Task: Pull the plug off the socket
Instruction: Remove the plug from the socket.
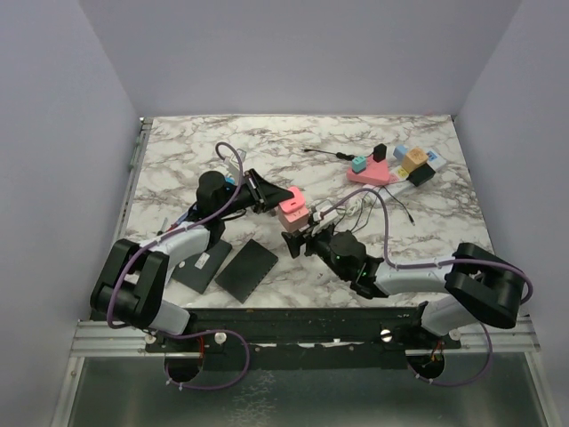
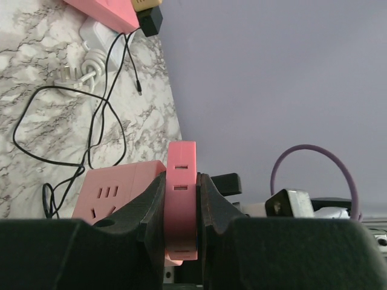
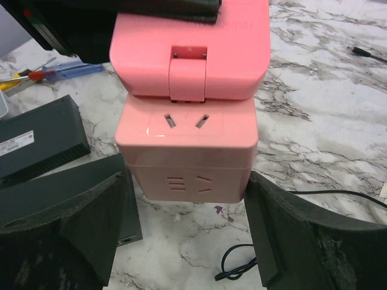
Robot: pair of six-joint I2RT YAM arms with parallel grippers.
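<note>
**Left claw pinching the pink plug, right claw spread around the pink socket cube**

Your left claw (image 2: 181,202) is pressed together on the flat pink plug block (image 2: 181,169), one finger on each broad face. That grip fits a straight pull away from the pink socket cube (image 3: 187,145) it sits against. In both wrist views the two pink pieces touch with no gap between them, so I judge the plug not yet off. You cannot see the pins.

Your right claw (image 3: 187,184) stands spread, a finger on either side of the cube and neither one touching it. That placement looks meant to brace the cube while the other arm pulls. Until the fingers close, the cube is free to follow the plug. It hangs above the tabletop (image 1: 444,231), near the middle and just ahead of your right wrist.

The white power strip (image 1: 420,178) lies well apart at the far right with coloured blocks along it. Neither claw is near it, so the pink pair looks like the job in hand.

No bin, tray or box is in view. The only hollows are the cube's outlet slots on the faces toward the right wrist camera, and those show nothing in them.
</note>
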